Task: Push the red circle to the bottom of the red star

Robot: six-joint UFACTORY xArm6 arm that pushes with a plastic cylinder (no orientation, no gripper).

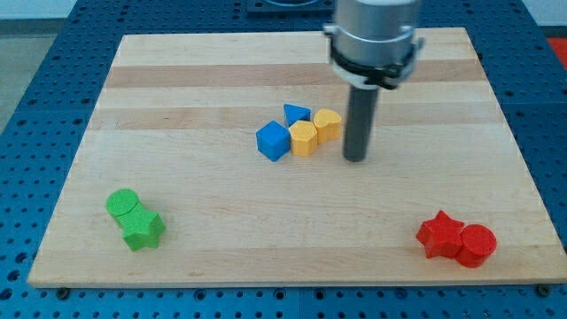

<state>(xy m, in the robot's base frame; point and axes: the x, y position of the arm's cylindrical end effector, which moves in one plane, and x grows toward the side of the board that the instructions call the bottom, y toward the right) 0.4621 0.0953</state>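
Observation:
The red circle [477, 245] lies near the board's bottom right corner. It touches the red star [440, 234] on the star's right and slightly lower side. My tip [355, 159] rests on the board near the middle, well up and to the left of both red blocks. It stands just right of a yellow block [327, 125] without clearly touching it.
A cluster sits at the board's centre: a blue cube [274, 141], a blue triangle [297, 113] and a second yellow block [304, 138]. A green circle [122, 205] and a green star [142, 229] lie at the bottom left. The wooden board [221, 80] lies on a blue perforated table.

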